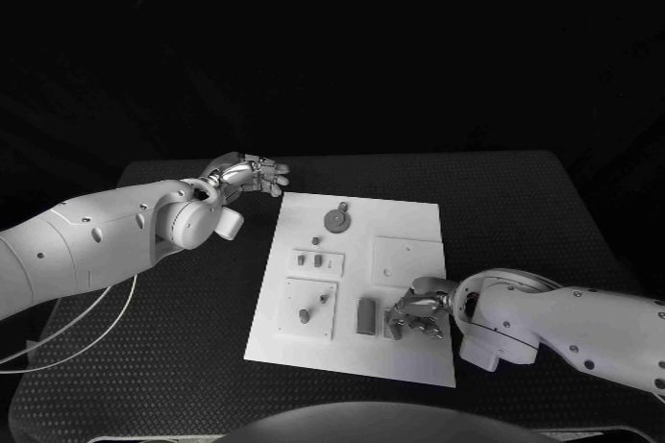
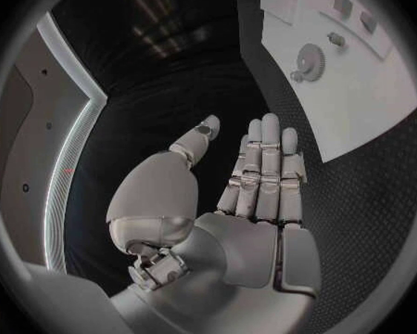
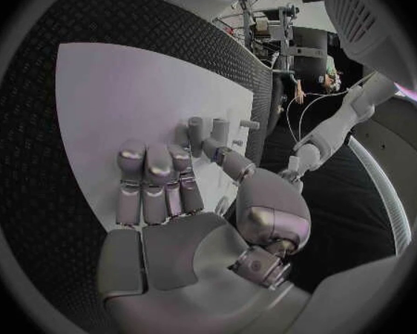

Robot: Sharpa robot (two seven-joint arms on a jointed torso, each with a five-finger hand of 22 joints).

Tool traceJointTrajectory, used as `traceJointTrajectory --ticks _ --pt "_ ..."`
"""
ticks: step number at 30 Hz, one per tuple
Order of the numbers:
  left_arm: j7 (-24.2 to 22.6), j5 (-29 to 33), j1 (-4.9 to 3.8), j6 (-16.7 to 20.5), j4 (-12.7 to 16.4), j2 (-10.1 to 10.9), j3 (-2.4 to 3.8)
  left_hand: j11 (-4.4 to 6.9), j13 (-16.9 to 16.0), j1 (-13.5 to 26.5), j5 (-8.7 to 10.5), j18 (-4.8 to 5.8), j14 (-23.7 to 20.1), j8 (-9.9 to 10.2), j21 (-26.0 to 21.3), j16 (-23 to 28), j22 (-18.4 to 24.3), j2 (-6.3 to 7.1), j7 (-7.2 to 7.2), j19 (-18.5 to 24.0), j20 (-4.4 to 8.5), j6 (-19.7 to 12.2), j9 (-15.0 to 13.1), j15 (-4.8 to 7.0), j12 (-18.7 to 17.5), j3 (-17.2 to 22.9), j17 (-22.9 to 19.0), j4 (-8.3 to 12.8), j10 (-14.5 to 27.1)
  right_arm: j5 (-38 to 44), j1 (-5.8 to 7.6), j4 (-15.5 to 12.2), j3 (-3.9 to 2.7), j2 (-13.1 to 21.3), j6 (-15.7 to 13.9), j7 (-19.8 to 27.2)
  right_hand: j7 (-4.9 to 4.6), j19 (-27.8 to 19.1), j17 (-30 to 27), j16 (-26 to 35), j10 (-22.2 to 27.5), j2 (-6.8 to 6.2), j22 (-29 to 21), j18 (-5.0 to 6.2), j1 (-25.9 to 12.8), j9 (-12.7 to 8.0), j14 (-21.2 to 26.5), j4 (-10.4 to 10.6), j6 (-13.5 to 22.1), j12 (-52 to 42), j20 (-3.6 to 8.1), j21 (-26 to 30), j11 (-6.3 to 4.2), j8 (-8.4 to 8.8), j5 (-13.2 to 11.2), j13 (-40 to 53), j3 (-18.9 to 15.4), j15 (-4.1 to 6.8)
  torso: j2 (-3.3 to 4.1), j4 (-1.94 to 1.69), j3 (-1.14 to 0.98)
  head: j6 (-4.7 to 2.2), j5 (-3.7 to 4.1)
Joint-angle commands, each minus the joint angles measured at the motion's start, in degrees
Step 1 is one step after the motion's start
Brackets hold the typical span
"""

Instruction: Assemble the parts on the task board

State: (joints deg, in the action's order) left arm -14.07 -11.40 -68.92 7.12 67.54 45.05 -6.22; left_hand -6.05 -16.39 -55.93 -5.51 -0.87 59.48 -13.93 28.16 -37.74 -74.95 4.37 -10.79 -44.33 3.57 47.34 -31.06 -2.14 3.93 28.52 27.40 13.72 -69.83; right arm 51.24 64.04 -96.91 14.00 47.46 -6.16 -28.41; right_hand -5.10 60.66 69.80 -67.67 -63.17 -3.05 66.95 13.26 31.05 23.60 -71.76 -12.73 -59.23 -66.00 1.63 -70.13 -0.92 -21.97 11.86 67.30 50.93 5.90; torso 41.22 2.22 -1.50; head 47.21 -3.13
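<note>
Here the right robot hand point(image 1: 416, 313) hovers low over the near edge of the flat white rectangular task board point(image 1: 402, 222), thumb and finger holding a small grey block-shaped part point(image 1: 366, 317), seemingly poised to set it down beside the larger grey block. The left robot hand point(image 1: 250, 174) waits open off the board's far corner above the black textured surface point(image 1: 554, 203), likely keeping clear. A grey gear-shaped part point(image 1: 337, 218) sits on the board's far half.
</note>
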Motion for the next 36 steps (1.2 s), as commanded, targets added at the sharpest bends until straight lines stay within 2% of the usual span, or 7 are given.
traceJointTrajectory --ticks 1,6,13,18,26,30,36 --pt "-0.2 -0.1 -0.04 -0.8 0.1 0.0 0.03 -0.06 0.0 0.2 -0.3 -0.12 0.2 -0.2 -0.3 0.3 -0.5 -0.2 0.03 -0.3 -0.14 -0.3 0.1 -0.12 0.2 0.0 0.1 -0.3 0.4 -1.4 -0.27 -0.4 0.12 -0.2 1.2 2.1 -0.07 0.2 0.0 -0.1 -0.6 -1.3 -0.1 1.74 -1.3 -0.1 -0.1 0.1 -0.5 0.3 -0.08 -0.4 -0.06 -0.41 -3.5 0.2 -0.4 0.39 0.0 0.0 -0.03 0.02 -0.01" --pt "-0.2 -0.1 -0.04 -0.8 0.0 0.0 0.03 -0.06 0.0 0.2 -0.31 -0.12 0.2 -0.2 -0.3 0.3 -0.5 -0.19 0.02 -0.3 -0.14 -0.3 0.1 -0.12 0.2 0.0 0.1 -0.3 0.4 -1.4 -0.27 -0.5 0.11 0.1 1.8 2.5 -0.05 0.2 0.0 -0.1 -0.6 -4.02 -0.4 1.74 -1.8 -0.2 -0.1 0.6 -0.4 0.4 0.1 -0.5 -0.07 -0.49 -7.8 0.2 -1.4 0.44 -0.01 0.02 -0.03 0.04 -0.06" --pt "-0.2 -0.1 -0.04 -0.8 0.1 0.1 0.03 -0.06 0.0 0.3 -0.32 -0.12 0.2 -0.2 -0.3 0.4 -0.5 -0.18 0.02 -0.3 -0.14 -0.3 0.1 -0.12 0.2 0.0 0.1 -0.3 0.4 -1.4 -0.26 -0.5 0.1 0.4 2.1 2.6 -0.07 0.3 0.0 -0.1 -0.6 -6.83 -0.6 1.74 -1.7 -0.2 -0.1 1.4 -0.3 0.4 0.28 -0.6 -0.11 -0.61 -8.9 0.3 -2.3 0.52 0.02 0.01 -0.03 -0.01 -0.05" --pt "-0.2 -0.1 -0.04 -0.8 0.1 0.1 0.03 -0.06 0.0 0.2 -0.32 -0.12 0.2 -0.2 -0.4 0.4 -0.6 -0.17 0.02 -0.3 -0.14 -0.4 0.1 -0.12 0.2 0.0 0.1 -0.3 0.4 -1.2 -0.26 -0.4 0.1 0.7 2.7 2.8 -0.06 0.4 0.0 -0.1 -0.6 -7.19 -0.7 1.74 -1.2 -0.2 -0.1 1.6 -0.2 0.4 0.37 -0.6 -0.12 -0.65 -8.9 0.3 -2.5 0.57 0.02 0.04 -0.07 0.0 -0.06" --pt "-0.2 -0.1 -0.04 -0.8 0.1 0.2 0.03 -0.06 0.0 0.2 -0.34 -0.13 0.2 -0.2 -0.4 0.4 -0.6 -0.17 0.02 -0.3 -0.13 -0.4 0.1 -0.12 0.2 0.0 0.2 -0.3 0.4 2.6 -0.26 -0.6 0.11 1.2 5.4 4.3 -0.05 -0.1 0.1 -0.2 -0.5 -7.11 -1.0 1.74 9.1 0.3 0.2 -3.8 0.4 0.4 0.68 -1.0 -0.03 -1.3 -4.7 0.7 -12.7 0.65 0.01 0.06 -0.09 0.03 -0.01" --pt "-0.2 -0.1 -0.04 -0.8 0.1 0.1 0.03 -0.06 0.0 0.2 -0.35 -0.13 0.2 -0.2 -0.4 0.4 -0.6 -0.17 0.02 -0.3 -0.13 -0.4 0.1 -0.12 0.2 0.0 0.2 -0.3 0.4 6.6 -0.27 -0.6 0.11 1.0 5.0 4.0 -0.1 -0.4 0.1 -0.1 -0.5 -8.94 -1.3 1.74 15.4 0.4 0.4 -3.6 0.6 0.4 0.74 -0.9 -0.13 -1.4 -7.8 0.9 -15.0 0.7 0.03 0.07 -0.07 0.07 0.0" --pt "-0.2 -0.1 -0.04 -0.8 0.1 0.1 0.03 -0.05 0.0 0.2 -0.35 -0.13 0.2 -0.2 -0.4 0.4 -0.6 -0.17 0.02 -0.3 -0.13 -0.4 0.1 -0.12 0.2 0.0 0.2 -0.3 0.4 9.4 -0.27 -0.5 0.11 0.6 4.2 3.2 0.01 -0.4 0.1 -0.2 -1.0 -8.8 -1.6 1.74 18.5 0.4 0.3 -3.7 0.4 0.1 0.71 -0.9 -0.19 -1.53 -9.0 1.2 -16.2 0.8 0.02 0.02 -0.03 0.06 0.1"
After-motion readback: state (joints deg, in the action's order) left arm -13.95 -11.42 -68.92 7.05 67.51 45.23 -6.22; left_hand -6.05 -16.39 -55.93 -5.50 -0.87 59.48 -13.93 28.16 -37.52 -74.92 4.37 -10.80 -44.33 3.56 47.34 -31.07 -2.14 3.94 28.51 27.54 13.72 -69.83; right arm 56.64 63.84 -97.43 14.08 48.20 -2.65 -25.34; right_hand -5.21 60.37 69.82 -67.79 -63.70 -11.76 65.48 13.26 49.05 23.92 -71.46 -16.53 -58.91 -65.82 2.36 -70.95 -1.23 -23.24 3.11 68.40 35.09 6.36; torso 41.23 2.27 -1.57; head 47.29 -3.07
